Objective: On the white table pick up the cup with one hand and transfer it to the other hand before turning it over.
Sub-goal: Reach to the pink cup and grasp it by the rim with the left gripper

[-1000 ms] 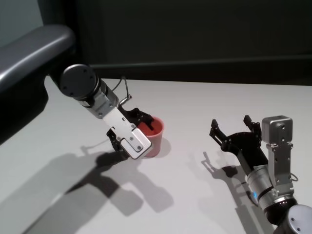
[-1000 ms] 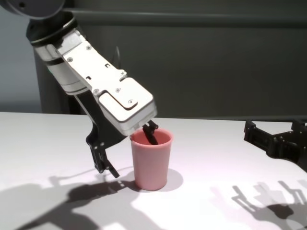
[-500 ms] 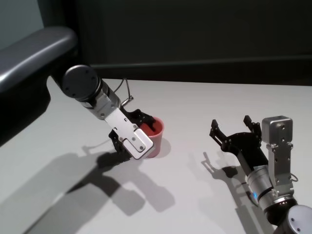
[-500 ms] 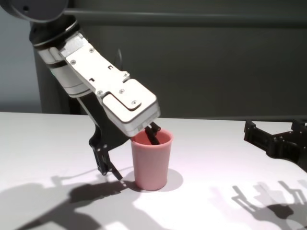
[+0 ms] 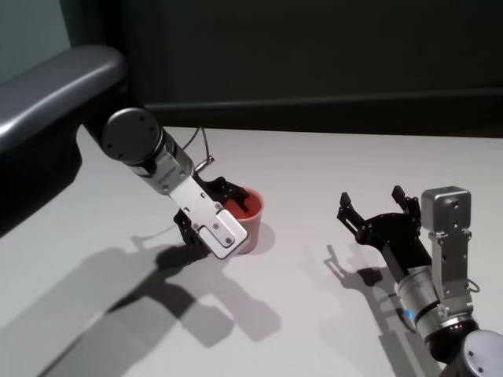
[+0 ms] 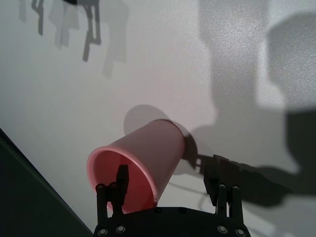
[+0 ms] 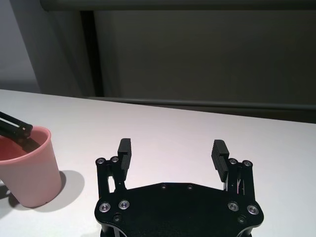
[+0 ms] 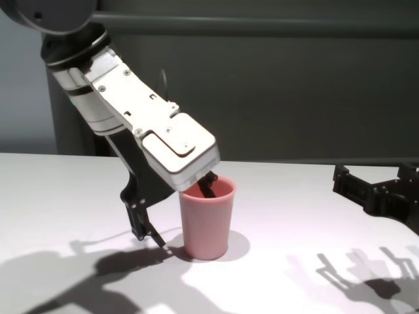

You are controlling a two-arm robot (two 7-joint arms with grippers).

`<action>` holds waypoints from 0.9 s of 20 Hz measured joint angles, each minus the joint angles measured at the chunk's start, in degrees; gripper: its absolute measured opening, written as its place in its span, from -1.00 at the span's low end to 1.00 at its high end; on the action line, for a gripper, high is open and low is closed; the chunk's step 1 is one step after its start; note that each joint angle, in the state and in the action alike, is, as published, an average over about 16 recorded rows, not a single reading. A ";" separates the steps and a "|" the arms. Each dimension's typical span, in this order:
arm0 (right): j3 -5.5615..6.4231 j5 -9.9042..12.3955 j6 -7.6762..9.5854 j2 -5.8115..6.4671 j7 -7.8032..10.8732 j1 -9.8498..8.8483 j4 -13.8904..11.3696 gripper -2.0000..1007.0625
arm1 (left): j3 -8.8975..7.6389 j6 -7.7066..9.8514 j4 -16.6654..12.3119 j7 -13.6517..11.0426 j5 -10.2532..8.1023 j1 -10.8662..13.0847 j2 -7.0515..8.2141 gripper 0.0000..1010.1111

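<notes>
Pink cup [image 8: 206, 218] upright on the white desk [image 5: 330, 165], mouth up, a little left of centre in the head view, base flat on the surface with a soft shadow around it.

Left claw [image 8: 180, 212] lowered over the cup's left wall, spread wide and astride the rim: 1 finger [image 8: 209, 188] dipping inside the mouth, the other finger [image 8: 145, 230] down outside the wall, tip near the desk. No squeeze visible on the wall; contact between inner finger and inner wall not clear enough to call. Same straddle in the left wrist view: cup [image 6: 140, 163] with rim toward the camera, 1 black finger [image 6: 119, 182] inside the opening, the other [image 6: 217, 175] beside the outer wall and apart from it. White-grey boxy housing of the left arm [image 8: 147, 134] slanting down from upper left, hiding part of the cup's rim in the head view [image 5: 250, 216].

Right claw [image 5: 376, 209] well apart from the cup, over the right side of the desk, spread wide, nothing between its fingers. In the right wrist view, both of its fingers [image 7: 123, 150] pointing out over bare desk, the cup [image 7: 27, 170] off to the side with the tip of the left claw's finger [image 7: 17, 127] dipping inside its mouth. In the chest view, only the right claw's black fingertips [image 8: 350, 183] at the right edge.

Dark wall [image 5: 314, 55] behind the desk.
</notes>
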 joint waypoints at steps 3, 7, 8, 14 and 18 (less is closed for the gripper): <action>0.00 0.00 0.00 0.00 0.00 0.00 0.00 0.99 | 0.03 0.07 -0.04 0.02 0.08 0.00 0.02 0.98; 0.00 0.00 0.00 0.00 0.00 0.00 0.00 0.99 | -0.02 0.05 -0.05 -0.02 0.06 0.01 0.04 0.98; 0.00 0.00 0.00 0.00 0.00 0.00 0.00 0.99 | -0.04 0.04 -0.05 -0.02 0.06 0.01 0.04 0.97; 0.00 0.00 0.00 0.00 0.00 0.00 0.00 0.99 | -0.11 0.00 -0.05 -0.06 0.02 0.04 0.06 0.86; 0.00 0.00 0.00 0.00 0.00 0.00 0.00 0.99 | -0.14 -0.02 -0.05 -0.09 0.00 0.05 0.07 0.70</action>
